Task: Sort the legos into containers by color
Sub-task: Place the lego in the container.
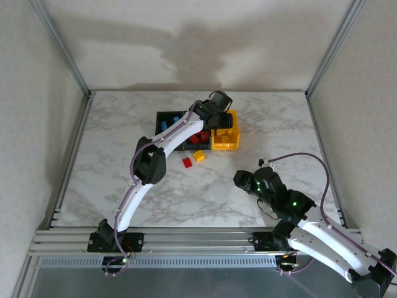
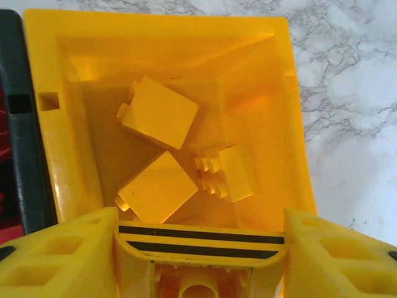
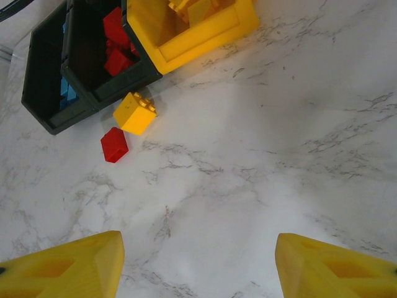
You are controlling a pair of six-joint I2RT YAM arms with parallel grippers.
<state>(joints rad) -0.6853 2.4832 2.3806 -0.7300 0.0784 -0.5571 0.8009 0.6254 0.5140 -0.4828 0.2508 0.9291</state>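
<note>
Three joined containers stand at the table's middle back: a black one [image 1: 162, 116] with blue legos, a black one [image 1: 193, 146] with red legos, and a yellow one [image 1: 226, 144]. My left gripper [image 1: 220, 117] hangs over the yellow container [image 2: 298, 124], shut on a yellow striped lego [image 2: 201, 241] that spans its fingers. Three yellow legos [image 2: 160, 113] lie in that bin below. A loose red lego [image 1: 187, 162] and a loose yellow lego [image 1: 198, 156] lie in front of the bins. My right gripper [image 3: 198, 261] is open over bare marble, well short of the loose red lego [image 3: 114, 144] and yellow lego [image 3: 134, 113].
The marble tabletop [image 1: 111, 155] is framed by metal rails [image 1: 68, 161] at the sides and front. The left arm's elbow [image 1: 150, 164] stands over the table left of the loose bricks. A purple cable [image 1: 310, 158] loops above the right arm.
</note>
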